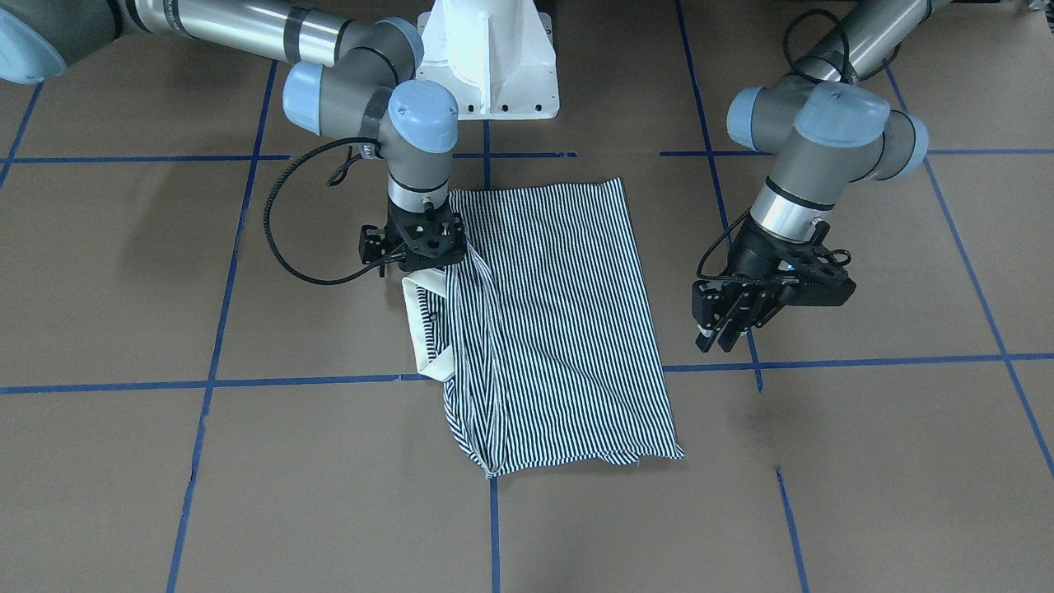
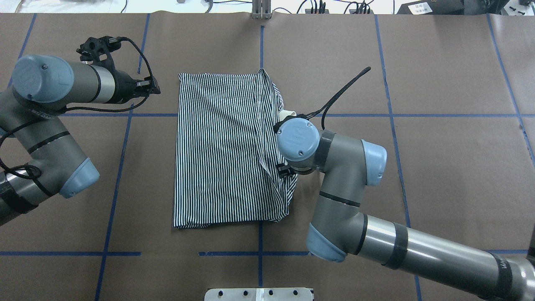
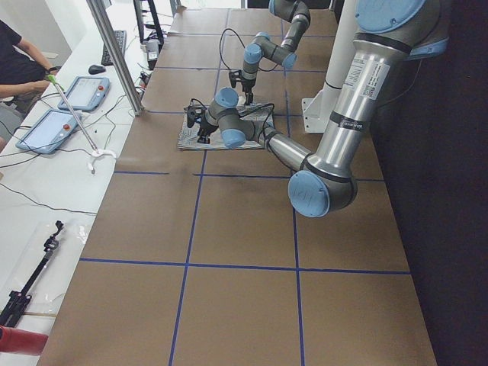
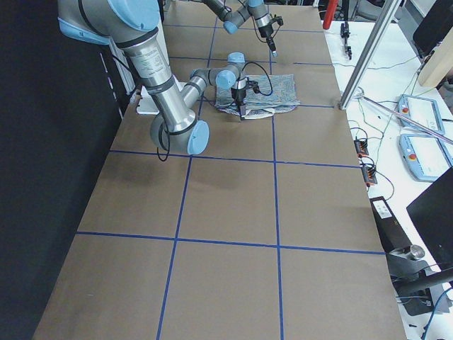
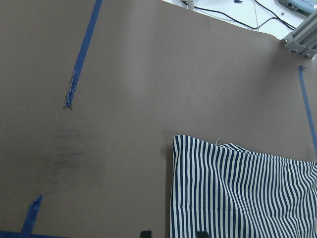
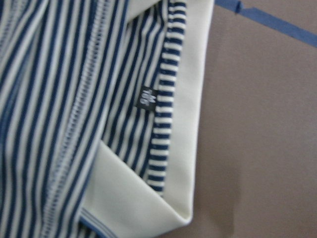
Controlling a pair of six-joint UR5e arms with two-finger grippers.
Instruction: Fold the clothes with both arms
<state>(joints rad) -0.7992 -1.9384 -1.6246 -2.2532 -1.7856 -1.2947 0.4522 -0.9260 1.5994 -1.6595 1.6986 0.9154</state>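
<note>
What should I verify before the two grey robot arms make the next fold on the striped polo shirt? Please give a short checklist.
1. Grip of the right gripper on the navy-and-white striped polo shirt: cannot tell; fabric rises to it, fingers hidden.
2. The left gripper open: ok; its fingertips stand apart in the wrist view.
3. The left gripper off the shirt: ok; it hangs beside the shirt's edge.
4. The cream collar covered: not ok; it sticks out past the striped edge.
5. Shirt flat: not ok; a bunched ridge runs along the collar side.
</note>
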